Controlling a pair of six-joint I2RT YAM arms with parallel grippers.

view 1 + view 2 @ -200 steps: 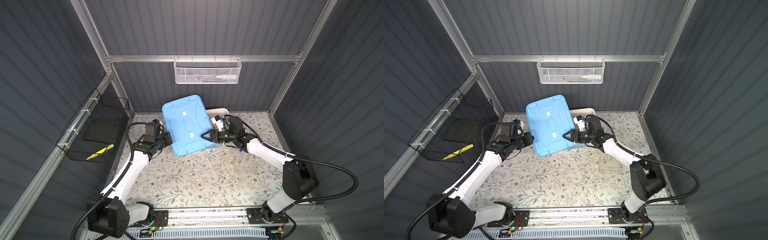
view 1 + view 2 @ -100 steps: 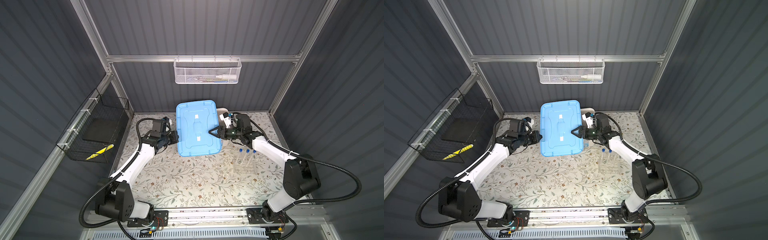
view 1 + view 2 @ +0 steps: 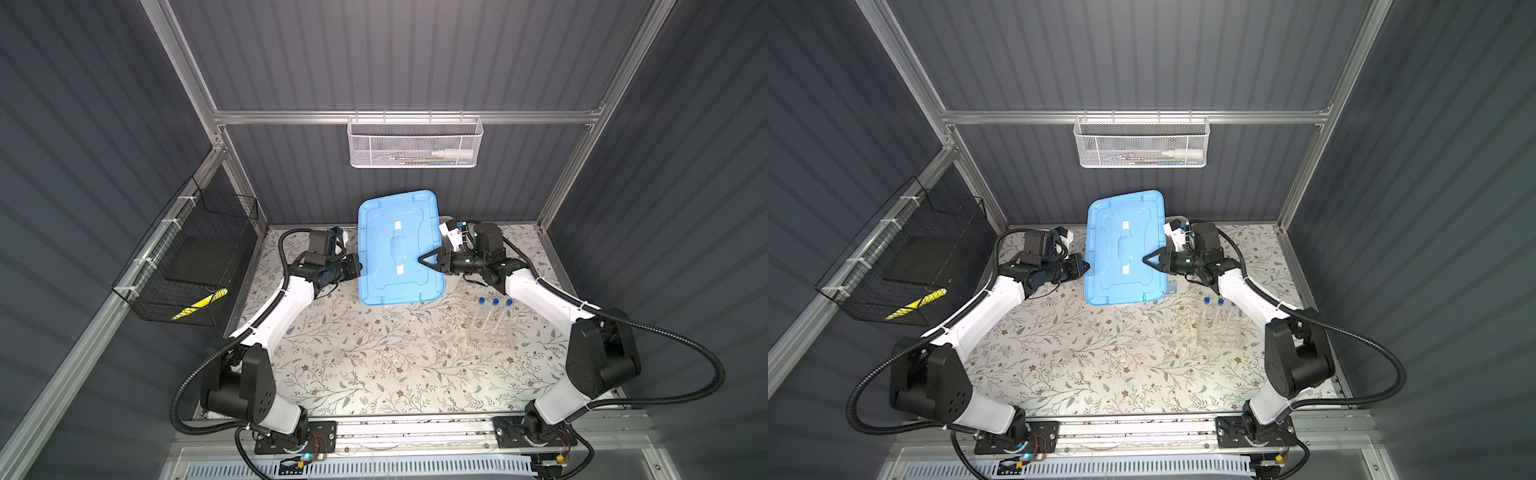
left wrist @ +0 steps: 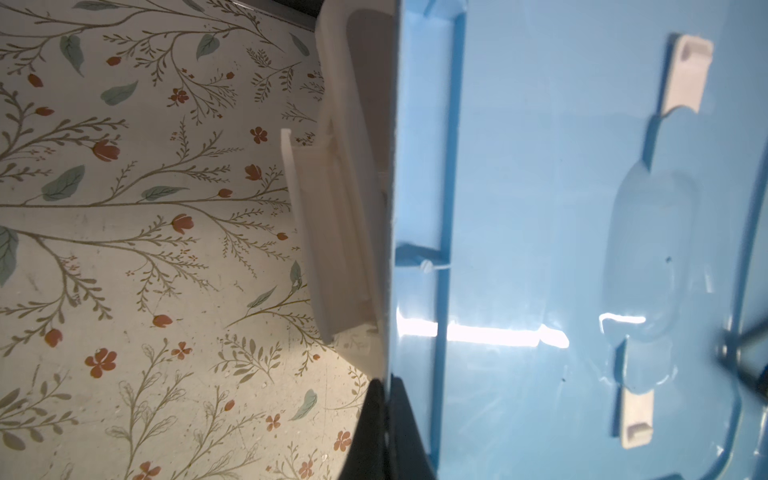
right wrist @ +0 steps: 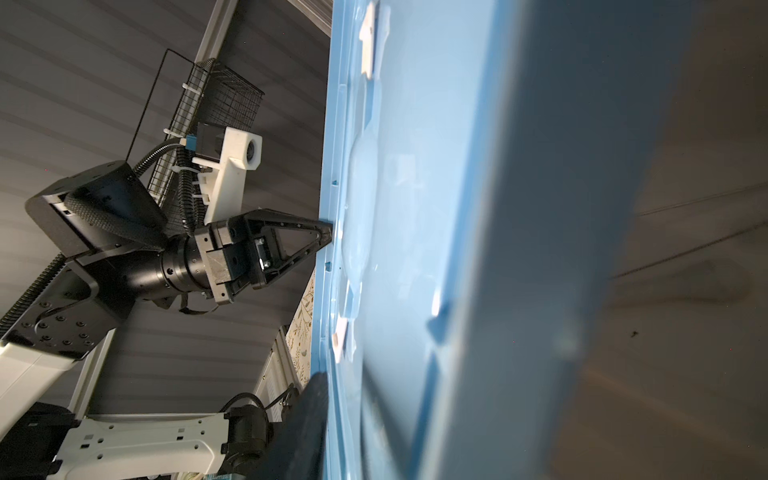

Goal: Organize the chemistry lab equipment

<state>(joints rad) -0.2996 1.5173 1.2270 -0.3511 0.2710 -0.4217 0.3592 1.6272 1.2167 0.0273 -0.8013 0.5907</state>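
Observation:
A blue lid is held tilted in the air in front of the big white tub at the back middle, seen in both top views. My left gripper is shut on the lid's left edge; its fingertips pinch the rim. My right gripper reaches in from the right, closing on the lid's right edge, one finger against the lid. Three blue-capped test tubes stand in a clear tube rack right of the tub, below the right forearm. Bowls, pestle and beaker are out of sight.
A white mesh basket holding a white bottle hangs on the back wall. A black wire basket hangs on the left wall. The floral table stretches in front of the tub.
The lid, tilted and left of centre a second ago, has moved right and back and is still held tilted in the air. Both arms moved with it. The right jaws have narrowed.

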